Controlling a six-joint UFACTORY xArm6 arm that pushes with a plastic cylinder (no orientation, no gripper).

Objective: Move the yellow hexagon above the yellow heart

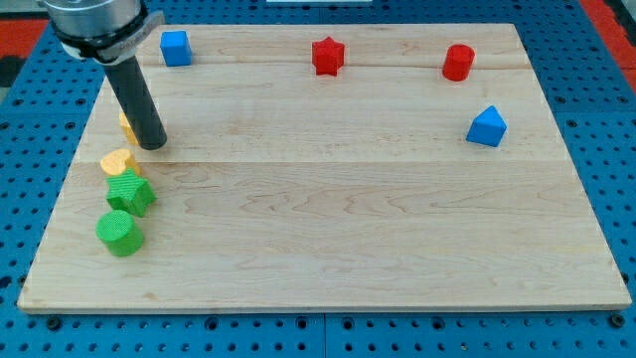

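My tip (153, 146) rests on the wooden board at the view's left. The yellow hexagon (126, 126) sits just left of the rod, mostly hidden behind it. The yellow heart (117, 162) lies just below and to the left of my tip, a short gap under the hexagon. The hexagon is above the heart in the view, slightly to its right.
A green star-like block (131, 192) and a green cylinder (119, 233) lie right below the heart. A blue cube (176, 47), a red star (327, 56) and a red cylinder (458, 62) line the top edge. A blue block (487, 126) sits at the right.
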